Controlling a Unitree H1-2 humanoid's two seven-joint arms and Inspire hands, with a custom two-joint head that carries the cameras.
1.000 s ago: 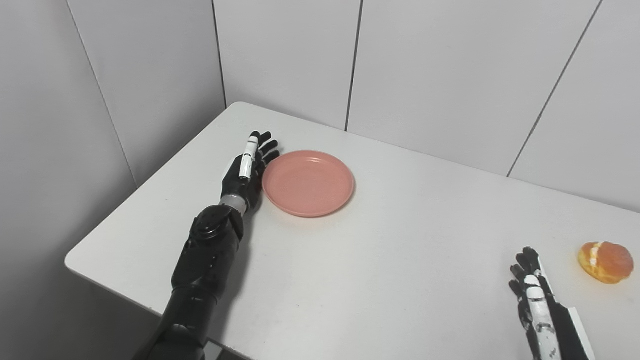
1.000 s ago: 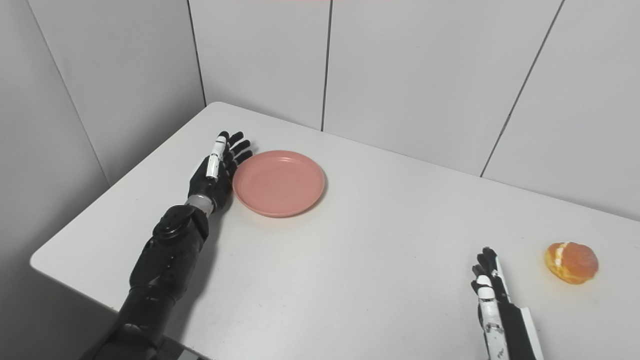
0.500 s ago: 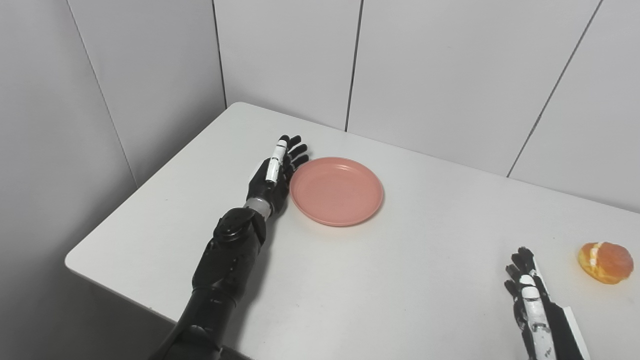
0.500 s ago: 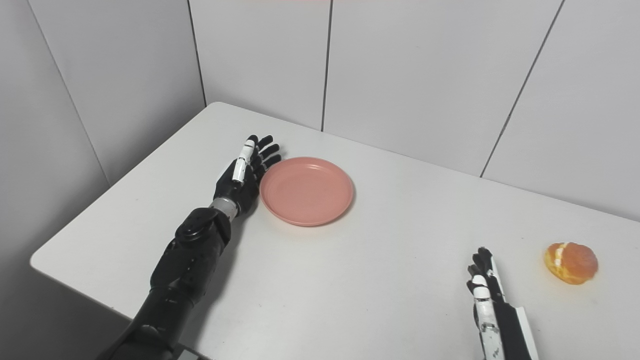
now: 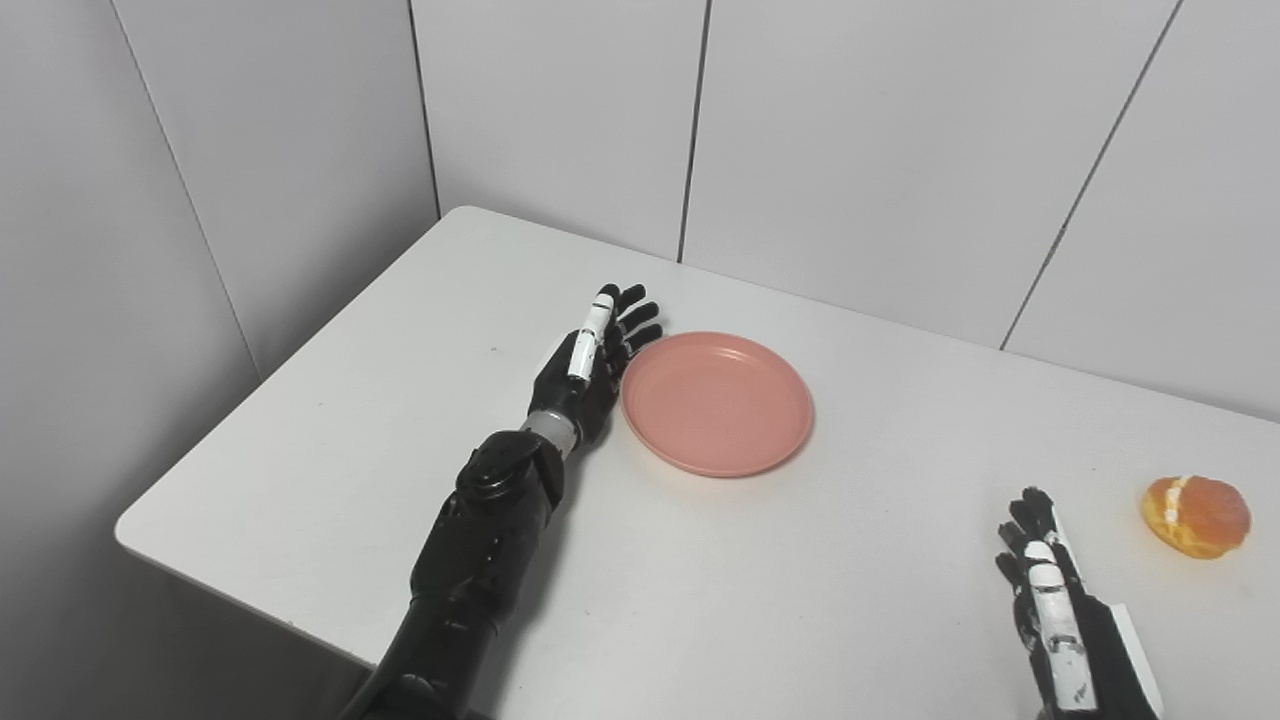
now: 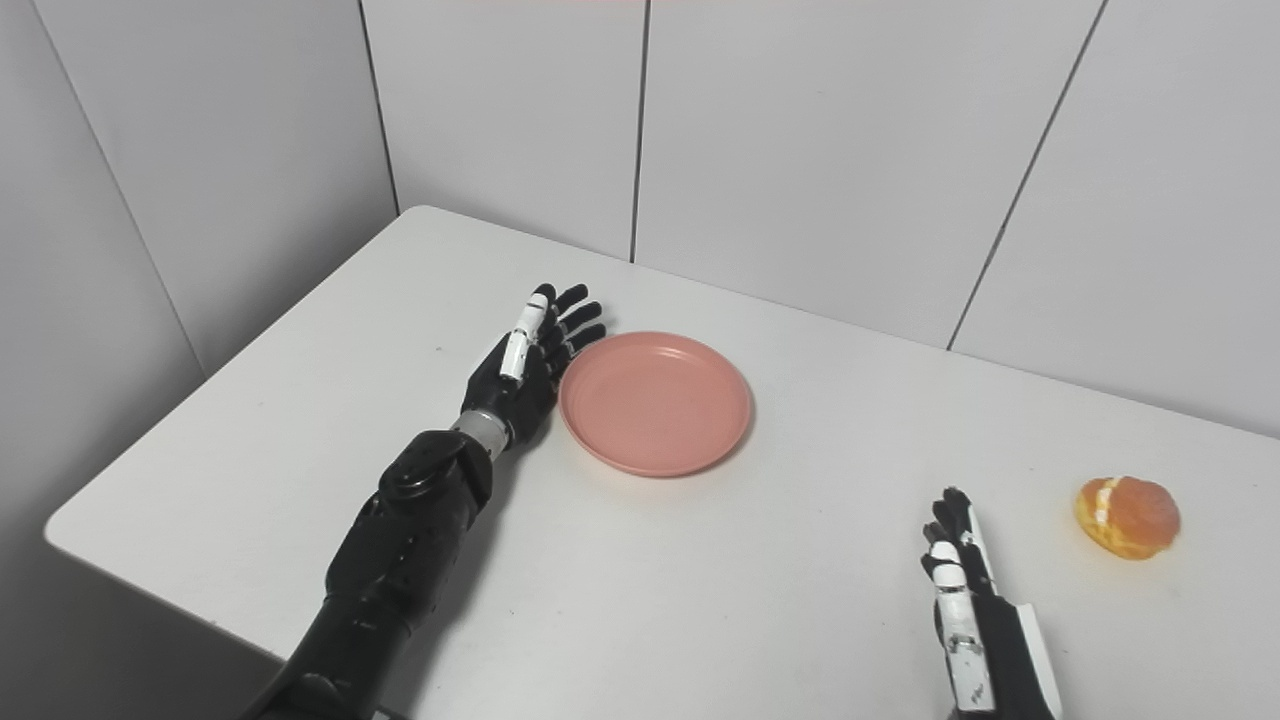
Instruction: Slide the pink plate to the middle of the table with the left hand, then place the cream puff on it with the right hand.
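pink plate (image 5: 716, 403) empty; cream puff (image 5: 1196, 515) well right, table (image 5: 800, 600) between bare.

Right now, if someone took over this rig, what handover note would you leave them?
Left hand: open, flat against the left rim of the pink plate, mid-push.
Right hand: open, empty, waiting near the table's front right.
Cream puff: untouched on the table, to the right of that hand.
Done: plate slid partway toward the middle.
Left: finish the slide, then pick up the puff and set it on the plate.
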